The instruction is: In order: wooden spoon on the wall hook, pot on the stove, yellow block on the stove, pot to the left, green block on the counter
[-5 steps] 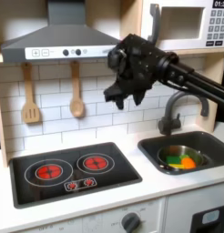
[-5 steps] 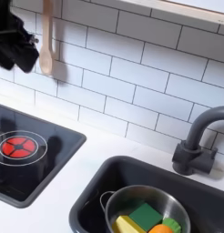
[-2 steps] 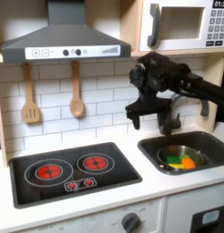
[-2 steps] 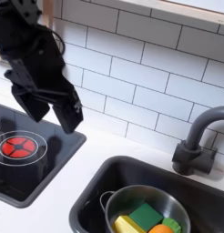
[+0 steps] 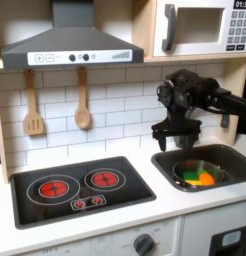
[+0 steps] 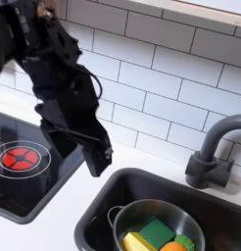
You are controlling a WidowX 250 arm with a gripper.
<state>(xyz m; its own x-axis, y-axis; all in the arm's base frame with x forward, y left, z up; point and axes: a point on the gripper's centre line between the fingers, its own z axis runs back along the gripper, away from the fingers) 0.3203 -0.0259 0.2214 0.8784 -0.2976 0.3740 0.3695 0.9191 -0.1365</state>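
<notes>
The wooden spoon (image 5: pixel 84 102) hangs bowl-down from a hook on the tiled wall, under the range hood. A steel pot (image 5: pixel 198 173) sits in the sink (image 5: pixel 233 158) and holds a yellow block (image 6: pixel 138 241), a green block (image 6: pixel 158 232) and an orange piece. My black gripper (image 5: pixel 175 143) hangs open with its fingers pointing down, empty, over the counter strip between the stove (image 5: pixel 55 205) and the sink. In the second exterior view the gripper (image 6: pixel 96 157) is above the sink's left rim, up and left of the pot (image 6: pixel 186 218).
A wooden spatula (image 5: pixel 33 108) hangs left of the spoon. The grey faucet (image 6: pixel 216 155) rises behind the sink, close to my arm. A microwave (image 5: pixel 200 27) sits overhead at the first exterior view's right, with the hood (image 5: pixel 63 44) over the stove.
My gripper has left the spoon hanging on the wall and moved right and down, from over the stove to the counter by the sink's left rim.
</notes>
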